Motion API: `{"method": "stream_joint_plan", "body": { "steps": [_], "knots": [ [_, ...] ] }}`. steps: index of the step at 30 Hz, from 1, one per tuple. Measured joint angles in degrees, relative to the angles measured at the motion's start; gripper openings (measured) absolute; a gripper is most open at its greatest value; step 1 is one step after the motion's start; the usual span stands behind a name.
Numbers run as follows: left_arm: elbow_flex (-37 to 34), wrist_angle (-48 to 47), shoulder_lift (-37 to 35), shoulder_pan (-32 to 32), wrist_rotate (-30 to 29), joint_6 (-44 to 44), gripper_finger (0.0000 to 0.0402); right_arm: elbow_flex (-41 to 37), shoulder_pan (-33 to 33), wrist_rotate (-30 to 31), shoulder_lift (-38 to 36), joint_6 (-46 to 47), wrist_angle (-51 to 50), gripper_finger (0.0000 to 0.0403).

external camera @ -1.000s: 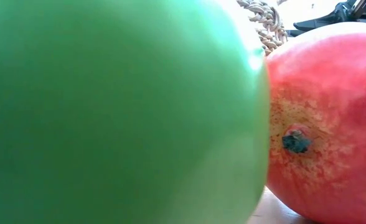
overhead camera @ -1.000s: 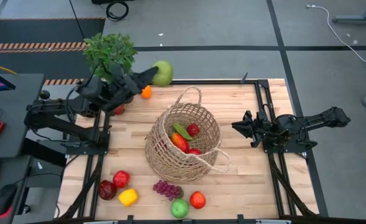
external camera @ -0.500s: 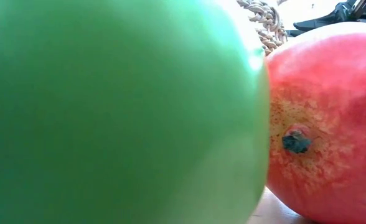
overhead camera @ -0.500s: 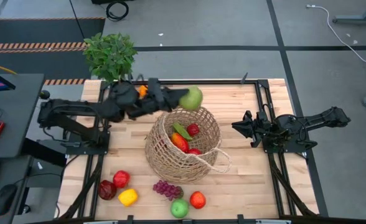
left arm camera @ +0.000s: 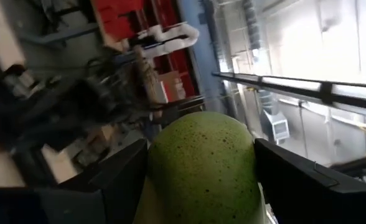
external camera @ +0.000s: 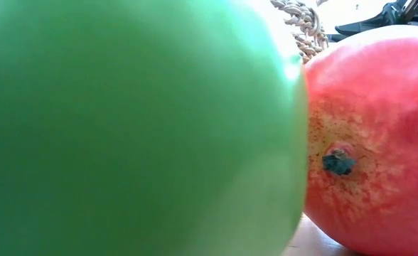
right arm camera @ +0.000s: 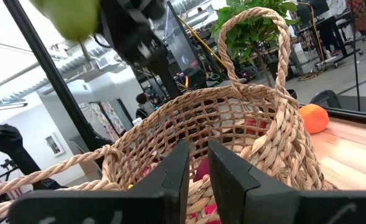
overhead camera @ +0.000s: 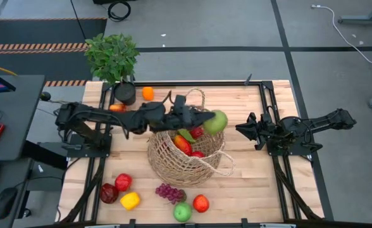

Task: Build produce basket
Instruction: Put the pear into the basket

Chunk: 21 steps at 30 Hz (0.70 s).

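Basket (overhead camera: 185, 158), mid-surface, has the left gripper's (overhead camera: 210, 120) fingers (left arm camera: 117, 180) clamped on a speckled green pear (overhead camera: 216, 121) above its far-right rim, while the right gripper (overhead camera: 241, 128) waits beside it, fingers (right arm camera: 173, 168) slightly apart and empty.

Grey floor (overhead camera: 236, 28) with dark seams — hazard-striped tape (overhead camera: 34, 46) beside a dark mat (overhead camera: 43, 30).
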Motion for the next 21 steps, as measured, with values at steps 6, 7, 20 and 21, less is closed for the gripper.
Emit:
{"method": "stream_joint_plan", "body": {
  "steps": [6, 7, 20, 21],
  "knots": [
    [9.32, -17.7, 4.06, 1.01, 0.14, 1.04, 0.0286, 0.0, 0.01, 0.0, 0.0, 0.0, 0.0, 0.0064],
    [9.69, -20.33, 4.25, 1.22, 0.15, 0.41, 0.0286, 0.0, 0.01, 0.0, -0.01, 0.0, 0.0, 0.0064],
    [9.84, -39.52, 9.06, 2.9, -0.7, -1.24, 0.0286, 0.0, 0.0, 0.02, 0.04, 0.0, -0.03, 0.0064],
    [9.85, -39.68, 9.92, 2.88, -0.61, -1.24, 0.0286, 0.0, 0.0, 0.02, 0.03, 0.0, -0.29, 0.0064]
  ]
}}
